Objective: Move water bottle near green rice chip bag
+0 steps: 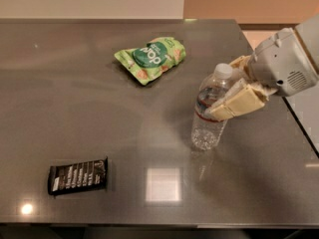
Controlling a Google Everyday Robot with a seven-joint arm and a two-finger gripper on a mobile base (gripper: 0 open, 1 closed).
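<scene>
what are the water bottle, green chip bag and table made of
water bottle: clear thin plastic, ribbed and see-through, white cap.
green rice chip bag: likely plastic film, crinkled with a soft sheen.
table: smooth grey glossy top mirroring a light; stone or metal, can't say.
The hand is closed on the bottle at the table's right.

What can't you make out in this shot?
In the camera view:
the water bottle: label mostly covered by the gripper, shut around its middle
its base: touching the table or lifted, unclear
the robot arm: cut off by the right edge
the black bar: print too small to read
</scene>
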